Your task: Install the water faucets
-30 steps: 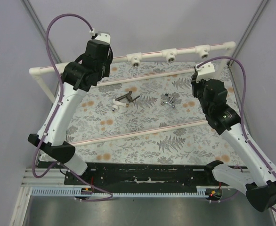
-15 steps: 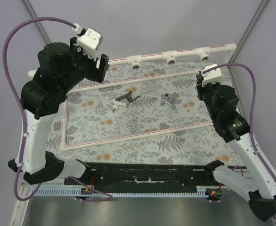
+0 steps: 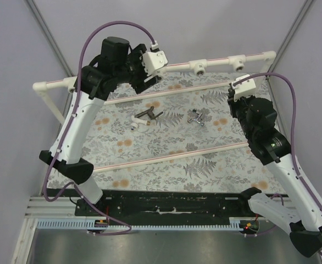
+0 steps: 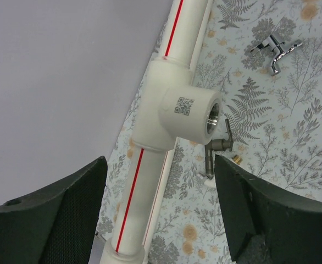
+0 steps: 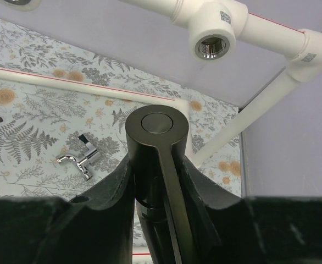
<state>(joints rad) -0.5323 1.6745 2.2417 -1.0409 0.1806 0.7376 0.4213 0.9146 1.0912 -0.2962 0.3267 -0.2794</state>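
**Top external view: one tap in the hand, three lying on the tabletop**

The right hand point(image 5: 156, 165) is near the far right corner of the tabletop point(image 3: 166, 146). It is pressed from both sides onto a dark metal tap with a round flat top and a long straight stem point(image 5: 156, 124). In the right wrist view a threaded round socket point(image 5: 211, 47) of the white plastic pipe frame point(image 3: 51, 84) sits ahead of and above the tap, well apart from it.

The left hand point(image 4: 158, 165) is at the far edge, left of its middle. Its fingers point(image 4: 67, 220) are spread wide and grip nothing. In the left wrist view another white socket with a square code label point(image 4: 191, 113) stands between them, with a gap on each side.

The short dark metal tap and a white one lie on the fern-patterned cloth a little left of the tabletop's middle. The shiny silver cross-handled tap point(image 3: 196, 117) lies a little right of the middle, apart from them. All three are between the frame's two low rails.
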